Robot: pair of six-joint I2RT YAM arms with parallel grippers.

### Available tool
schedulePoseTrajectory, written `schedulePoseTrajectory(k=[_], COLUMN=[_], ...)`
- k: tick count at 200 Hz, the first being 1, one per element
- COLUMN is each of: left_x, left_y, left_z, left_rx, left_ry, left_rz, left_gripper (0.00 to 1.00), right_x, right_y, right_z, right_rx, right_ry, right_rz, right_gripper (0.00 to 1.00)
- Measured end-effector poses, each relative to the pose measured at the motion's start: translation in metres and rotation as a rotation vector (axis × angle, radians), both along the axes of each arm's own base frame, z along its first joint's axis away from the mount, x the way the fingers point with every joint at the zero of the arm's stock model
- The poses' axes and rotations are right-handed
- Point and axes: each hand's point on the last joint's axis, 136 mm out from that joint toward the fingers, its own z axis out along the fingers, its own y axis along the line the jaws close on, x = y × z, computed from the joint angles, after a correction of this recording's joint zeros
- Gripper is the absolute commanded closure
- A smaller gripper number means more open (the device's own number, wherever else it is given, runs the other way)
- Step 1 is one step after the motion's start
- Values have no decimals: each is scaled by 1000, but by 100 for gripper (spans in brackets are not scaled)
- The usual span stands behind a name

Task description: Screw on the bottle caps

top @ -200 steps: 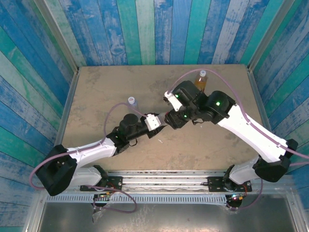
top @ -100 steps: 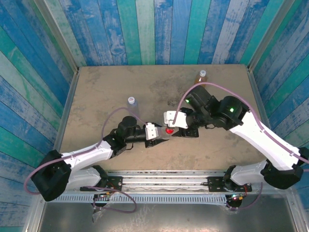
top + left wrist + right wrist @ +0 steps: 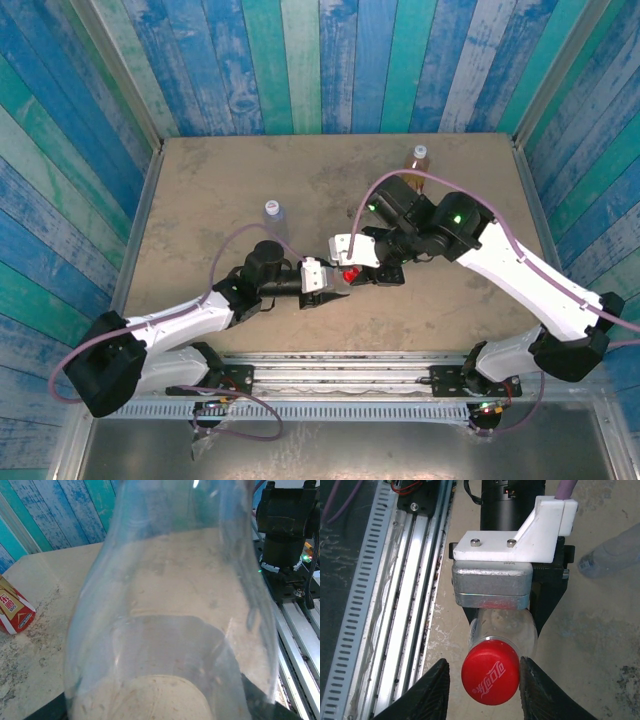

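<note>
A clear bottle [image 3: 170, 630] lies level in my left gripper [image 3: 332, 280], which is shut on its body; the bottle covers most of the left wrist view. A red cap [image 3: 491, 672] sits on its neck and points at the right wrist camera. My right gripper [image 3: 486, 680] straddles that cap [image 3: 349, 274]: one finger is against its right side, and a narrow gap shows on its left. A bluish bottle [image 3: 271, 211] with a pale cap stands at mid-left of the table. An amber bottle [image 3: 418, 160] with a white cap stands at the back right.
The metal rail [image 3: 395, 580] runs along the table's near edge, just below both grippers. The right arm's base [image 3: 285, 525] stands on it. The amber bottle has a red-and-gold label. Blue plank walls [image 3: 320, 60] close in the back and the sides.
My right gripper has come toward the table's near edge, onto the red cap, and its jaws have narrowed round it. The left gripper still holds the bottle and has shifted slightly.
</note>
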Motion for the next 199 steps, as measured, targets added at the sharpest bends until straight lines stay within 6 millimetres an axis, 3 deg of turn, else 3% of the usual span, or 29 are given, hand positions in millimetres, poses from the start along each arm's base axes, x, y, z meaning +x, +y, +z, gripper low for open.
schedulePoseTrajectory(k=[35,56,101,124,146,199], left_x=[-1,-1,1,11,30,76], left_y=[0,1,1,2,5,15], left_z=[0,1,2,5,10,9], left_rx=[-1,0,-3,-11,-26,-30], left_ry=[0,1,14,7,-22,-74], left_rz=[-3,-3,12,72,173,418], left_gripper=[47,47,49,49,50,50], right_x=[3,4,7,16,31,77], right_y=[2,2,1,2,4,12], right_z=[-7,-8,-6,-5,-1,-5], right_rx=[-22,-26,-29,-27,-1,130], right_ry=[9,7,-4,-16,-6,211], right_rz=[-4,-8,-29,-94,-254,-937], right_gripper=[60,74,81,81,84,92])
